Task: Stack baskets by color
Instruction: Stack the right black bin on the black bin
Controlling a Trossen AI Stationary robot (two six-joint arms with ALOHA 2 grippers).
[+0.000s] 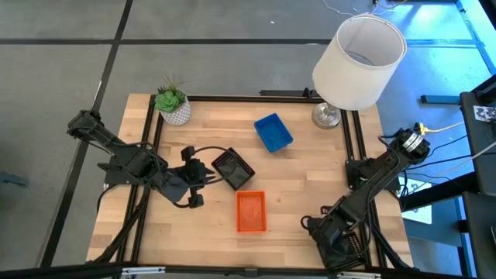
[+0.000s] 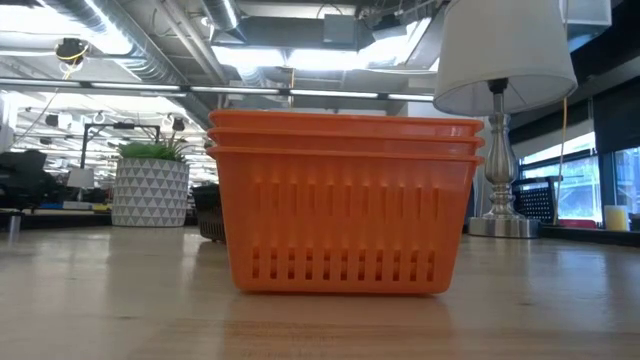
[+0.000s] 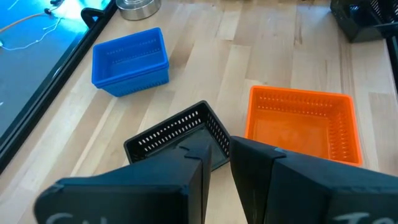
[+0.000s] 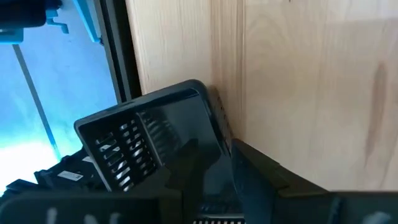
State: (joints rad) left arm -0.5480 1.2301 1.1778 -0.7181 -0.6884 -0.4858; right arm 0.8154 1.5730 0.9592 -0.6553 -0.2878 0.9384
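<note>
Three orange baskets (image 2: 342, 205) stand nested in one stack (image 1: 250, 211) on the table near its front edge. A blue basket (image 1: 273, 132) rests on its bottom toward the back. My left gripper (image 1: 211, 175) is nearly shut, high above a black basket (image 1: 233, 169) left of the middle, seen close in the left wrist view (image 3: 177, 134). My right gripper (image 1: 316, 226) is at the near right corner, open over another black basket (image 4: 146, 134) that reaches out past the table's edge. My left gripper has nothing between its two fingers. It comes slanting down from the table's left. The basket sits flat on the table. My right gripper is open around one wall of the other black basket, with one finger inside (image 4: 186, 165) and one outside (image 4: 264, 177). The fingers point steeply down. The basket is tilted, its open top toward the wrist camera, partly beyond the table's edge.
A white patterned plant pot (image 1: 173, 107) stands at the back left and a lamp with a wide white shade (image 1: 358, 62) at the back right. Black frame rails (image 1: 353, 147) run along the table's sides. Bare wood lies between the blue basket and the orange stack.
</note>
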